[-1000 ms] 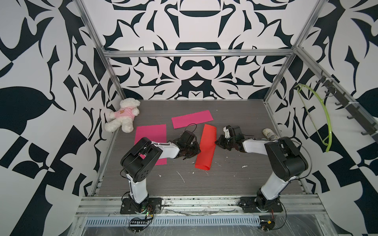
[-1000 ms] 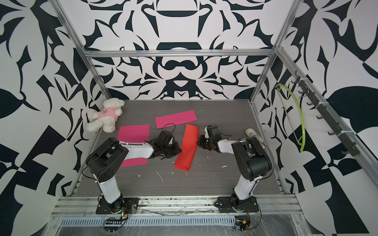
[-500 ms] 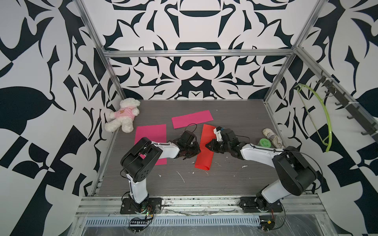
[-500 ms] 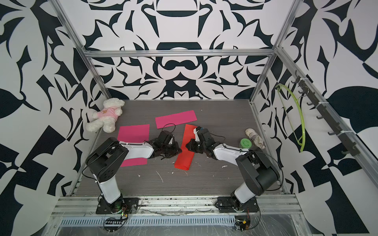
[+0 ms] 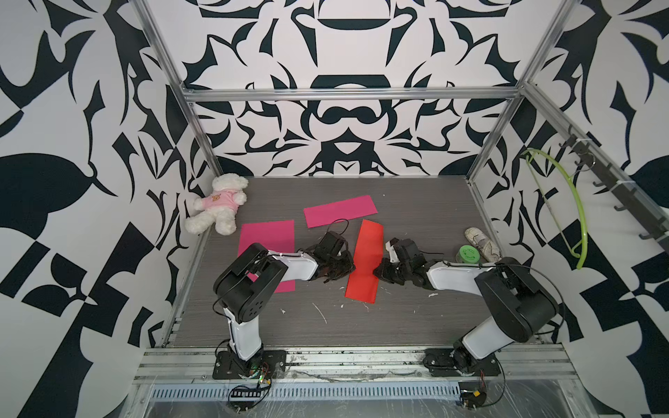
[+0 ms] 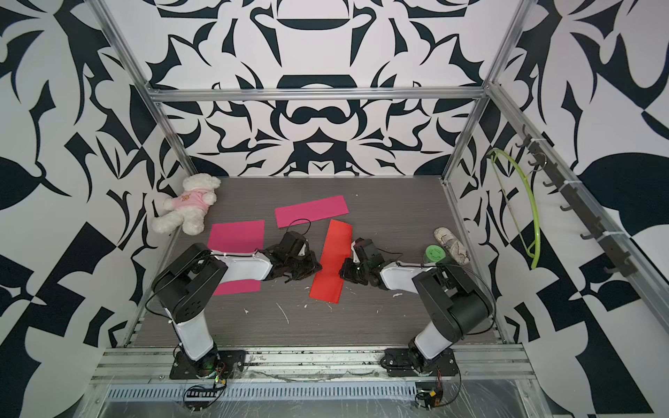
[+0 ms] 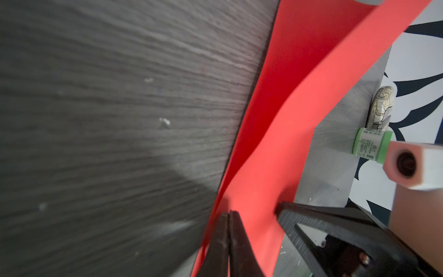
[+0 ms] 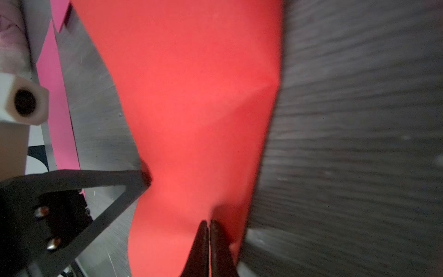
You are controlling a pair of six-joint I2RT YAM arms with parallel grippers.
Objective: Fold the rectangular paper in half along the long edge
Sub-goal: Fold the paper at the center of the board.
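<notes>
The red paper [image 5: 365, 260] lies on the table [image 5: 416, 202], its top layer bulging, with the left gripper [image 7: 228, 214] and right gripper [image 8: 208, 223] both closed at its 2 long edges, so uneven pressing may give a crooked crease.

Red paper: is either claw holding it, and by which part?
The left claw pinches one long edge of the red paper; the right claw only presses down near the opposite long edge.

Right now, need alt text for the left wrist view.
A red rectangular paper sheet, loosely folded with its upper layer bowed open, runs across a dark wood-grain tabletop, with the shut left gripper at its edge. Beyond it stands a small green labelled container.
</notes>
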